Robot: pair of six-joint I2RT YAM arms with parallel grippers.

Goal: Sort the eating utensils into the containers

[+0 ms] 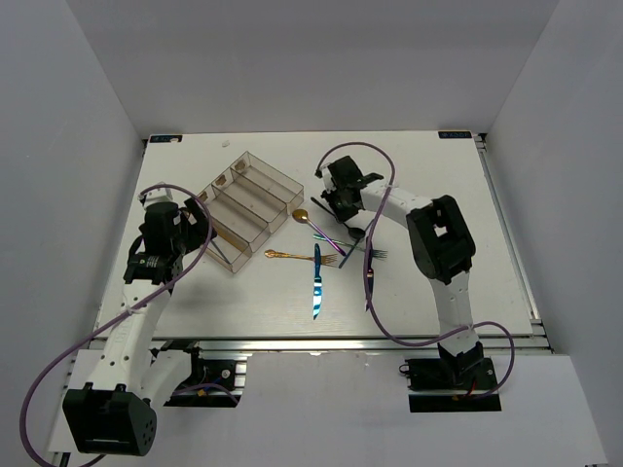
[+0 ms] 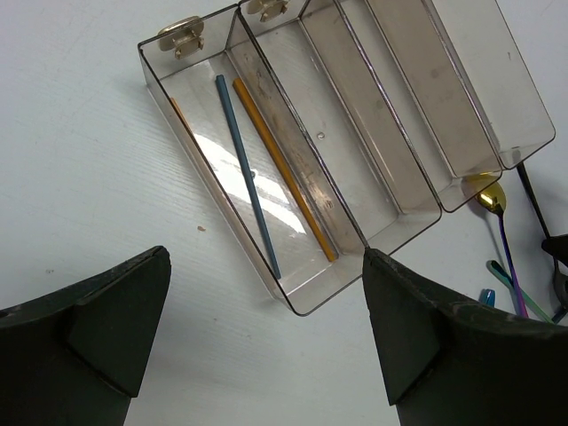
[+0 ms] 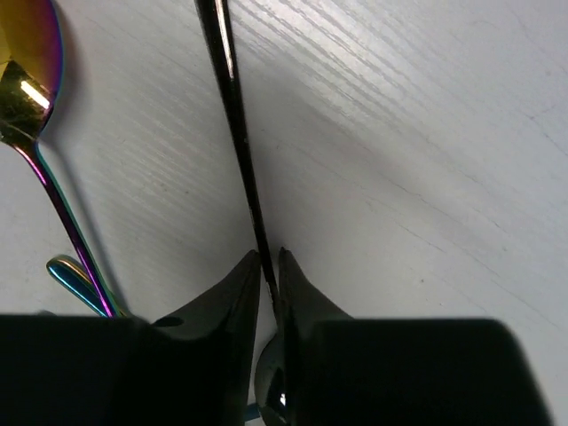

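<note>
The clear organiser tray [image 1: 255, 207] lies left of centre. In the left wrist view its nearest compartment [image 2: 297, 297] holds a blue chopstick [image 2: 246, 164] and a gold chopstick [image 2: 282, 169]. My left gripper [image 1: 198, 220] is open and empty, just off the tray's near corner [image 2: 264, 257]. My right gripper [image 1: 333, 201] is shut on the thin handle of a black spoon [image 3: 232, 106], with its fingertips [image 3: 269, 257] close over the table. A rainbow spoon with a gold bowl [image 3: 28, 62] lies beside it [image 1: 303, 215]. A gold fork [image 1: 290, 256] and a blue knife [image 1: 316, 284] lie mid-table.
More utensils lie crossed in a pile right of centre [image 1: 362, 245], with a purple one [image 1: 370, 284] pointing at the near edge. The tray's other three compartments [image 2: 444, 80] show nothing inside. The table's front rail [image 1: 341, 341] runs along the near edge.
</note>
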